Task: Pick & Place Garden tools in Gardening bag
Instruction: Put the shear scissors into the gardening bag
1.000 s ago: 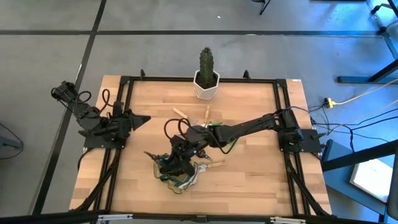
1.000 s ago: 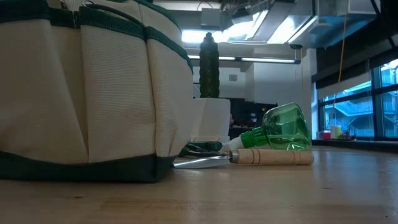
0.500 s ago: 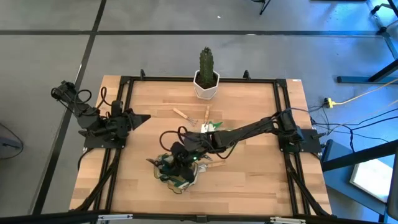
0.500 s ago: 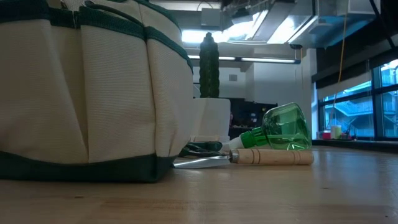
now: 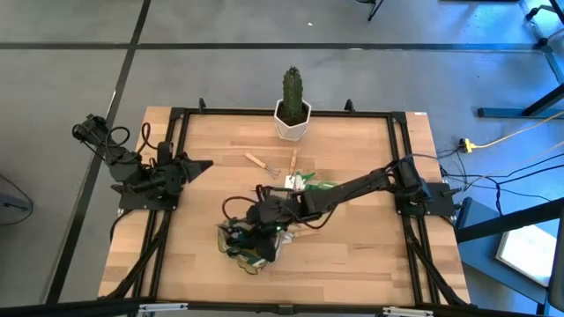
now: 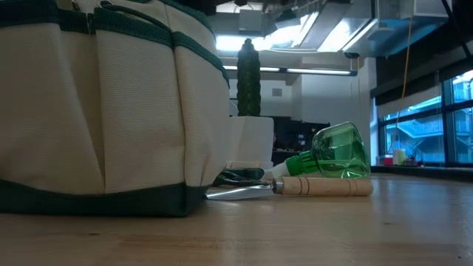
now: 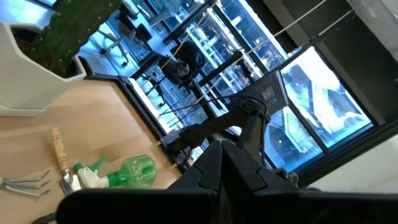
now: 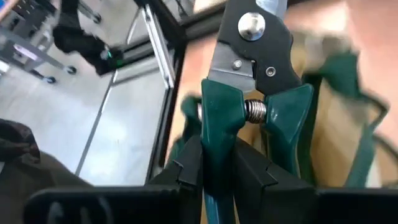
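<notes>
The gardening bag (image 5: 256,249), tan with green trim, stands near the table's front middle; it fills the left of the low view (image 6: 111,111). My right gripper (image 5: 249,227) hovers over its mouth, shut on the green-handled pruning shears (image 8: 252,37). Lying on the table are a green sprayer (image 6: 336,151), a wooden-handled trowel (image 6: 325,186) beside the bag, and a fork (image 5: 262,162) farther back. My left gripper (image 5: 203,165) waits shut at the table's left side, holding nothing. My right gripper pinches one green handle (image 8: 217,134) of the shears between its two fingers (image 8: 189,165), just behind the spring. The fingers lie along the handle, slanting down from the table's right. The shears are lifted clear, blades pointing away from the gripper over the bag's mouth.
A cactus (image 5: 292,88) in a white pot (image 5: 292,123) stands at the table's far middle. Black frame rails (image 5: 401,202) run along the table's sides. Bare wood lies in front of and to the right of the bag.
My right gripper, still holding the shears, has sunk toward the bag and moved a little toward the table's near edge, tipping its fingers downward. The bag and the tools on the table have stayed put.
</notes>
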`<state>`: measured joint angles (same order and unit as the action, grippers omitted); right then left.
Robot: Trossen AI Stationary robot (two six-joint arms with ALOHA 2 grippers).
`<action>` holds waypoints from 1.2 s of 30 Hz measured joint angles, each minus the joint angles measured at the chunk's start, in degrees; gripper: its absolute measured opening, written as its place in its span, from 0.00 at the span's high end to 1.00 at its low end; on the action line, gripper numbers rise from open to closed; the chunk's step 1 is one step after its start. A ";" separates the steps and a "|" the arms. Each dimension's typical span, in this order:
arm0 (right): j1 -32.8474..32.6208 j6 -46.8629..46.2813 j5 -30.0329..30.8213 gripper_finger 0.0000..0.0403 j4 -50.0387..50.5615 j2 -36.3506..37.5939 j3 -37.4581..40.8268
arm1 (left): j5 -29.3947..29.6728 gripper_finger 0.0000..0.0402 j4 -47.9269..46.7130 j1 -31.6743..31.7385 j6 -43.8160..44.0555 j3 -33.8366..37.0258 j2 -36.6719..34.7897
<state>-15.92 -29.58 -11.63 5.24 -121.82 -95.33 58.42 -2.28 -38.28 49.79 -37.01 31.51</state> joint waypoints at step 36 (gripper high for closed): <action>-0.13 -3.00 -4.09 0.87 29.82 0.50 -5.73 | 2.22 0.99 2.44 0.02 -4.10 0.00 0.65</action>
<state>-16.05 -32.58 -15.72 35.06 -121.32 -101.06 60.64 0.16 -38.26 45.69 -37.01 32.16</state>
